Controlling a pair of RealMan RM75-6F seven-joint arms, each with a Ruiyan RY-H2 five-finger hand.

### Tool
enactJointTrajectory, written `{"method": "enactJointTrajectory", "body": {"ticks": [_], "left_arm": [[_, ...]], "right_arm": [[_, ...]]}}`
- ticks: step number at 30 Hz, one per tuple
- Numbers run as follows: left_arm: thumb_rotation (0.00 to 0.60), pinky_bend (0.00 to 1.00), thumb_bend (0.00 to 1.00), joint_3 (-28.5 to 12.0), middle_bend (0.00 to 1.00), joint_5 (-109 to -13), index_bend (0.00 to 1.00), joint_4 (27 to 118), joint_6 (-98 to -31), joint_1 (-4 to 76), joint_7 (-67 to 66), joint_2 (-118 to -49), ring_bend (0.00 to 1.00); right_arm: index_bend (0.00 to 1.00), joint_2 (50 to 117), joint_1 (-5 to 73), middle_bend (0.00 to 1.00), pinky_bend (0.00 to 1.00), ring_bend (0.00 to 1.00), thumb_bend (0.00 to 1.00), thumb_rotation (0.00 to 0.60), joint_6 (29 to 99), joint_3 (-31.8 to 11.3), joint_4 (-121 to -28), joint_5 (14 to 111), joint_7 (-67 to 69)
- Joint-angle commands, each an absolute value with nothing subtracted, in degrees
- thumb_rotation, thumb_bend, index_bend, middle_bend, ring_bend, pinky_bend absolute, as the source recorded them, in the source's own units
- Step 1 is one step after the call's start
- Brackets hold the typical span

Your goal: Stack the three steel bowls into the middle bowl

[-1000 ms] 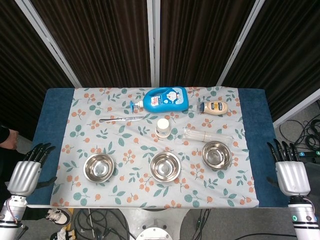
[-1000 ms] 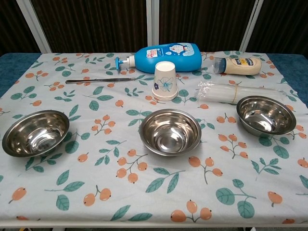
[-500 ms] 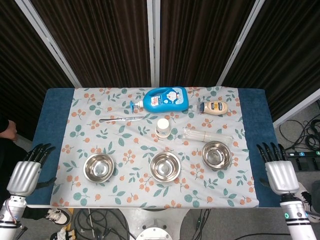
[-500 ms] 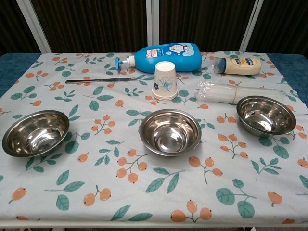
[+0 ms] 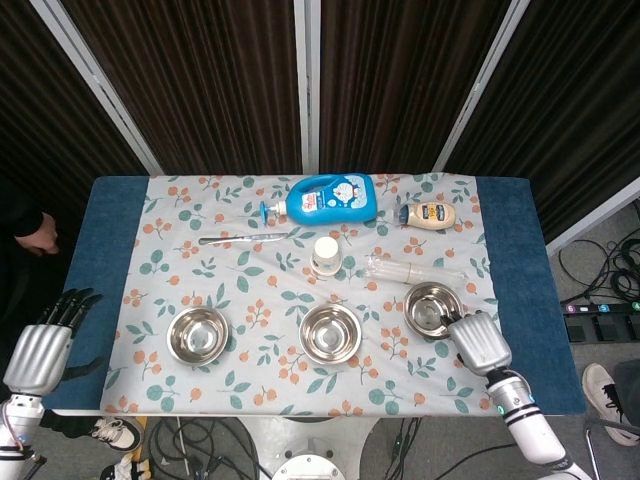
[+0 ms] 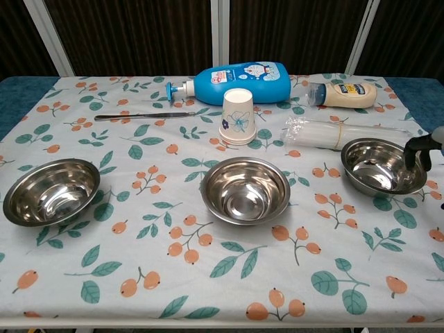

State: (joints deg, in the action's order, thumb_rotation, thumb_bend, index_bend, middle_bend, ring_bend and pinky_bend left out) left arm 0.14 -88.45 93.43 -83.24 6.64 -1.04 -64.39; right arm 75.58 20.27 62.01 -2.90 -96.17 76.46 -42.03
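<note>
Steel on a soft floral cloth (image 5: 250, 270) is the main hazard: the cloth covers the bench (image 5: 115, 215) and shows creases, so a shoved bowl could slide or drag fabric with it.

Largest first. Cloth: if I push sideways on a rim, I judge the bowl skates toward the bench's near edge rather than lifting.

Blue pump bottle (image 5: 335, 198), lying on its side at the back, well apart from the bowls. Low risk unless I swing high and far.

Bowls, all three separate, in a row along the near side, nothing stacked yet. Middle bowl (image 5: 331, 332) is the target. Left bowl (image 5: 197, 334) untouched. Right bowl (image 5: 434, 309) is the one I am at: my right hand (image 5: 478, 342) sits at its near right rim. The chest view shows dark fingertips (image 6: 415, 147) at that rim. Whether they have pinched the wall or only touch it, I cannot tell. Risk: thin, slick wall, so a shallow pinch may let the bowl tip or drop and knock the middle bowl off position.

Clear plastic sleeve (image 5: 412, 268) lies just behind the right bowl; a lift angled backward could snag it.

Paper cup (image 5: 326, 256), inverted behind the middle bowl, light, easily toppled on the carry across.

Left hand (image 5: 42, 345) hangs off the bench's left edge, fingers extended, holding nothing.
</note>
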Motion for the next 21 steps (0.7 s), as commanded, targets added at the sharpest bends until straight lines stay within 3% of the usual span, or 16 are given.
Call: {"method": "enactJointTrajectory", "body": {"ticks": [1, 21], "left_arm": [[0.6, 0.23, 0.14, 0.3, 0.22, -88.2, 0.2, 92.8, -82.8, 6.6, -0.4, -64.4, 0.13], [0.6, 0.23, 0.14, 0.4, 0.22, -87.2, 0.2, 90.6, -80.5, 7.3, 0.3, -65.1, 0.13]], "right_arm": [[0.39, 78.1, 21.8, 0.43, 0.61, 0.63, 0.08, 0.6, 60.6, -3.2, -93.8, 74.3, -43.3], [0.48, 86.0, 26.4, 0.5, 0.62, 0.63, 0.22, 0.6, 58.2, -3.7, -84.4, 69.5, -43.1]]}}
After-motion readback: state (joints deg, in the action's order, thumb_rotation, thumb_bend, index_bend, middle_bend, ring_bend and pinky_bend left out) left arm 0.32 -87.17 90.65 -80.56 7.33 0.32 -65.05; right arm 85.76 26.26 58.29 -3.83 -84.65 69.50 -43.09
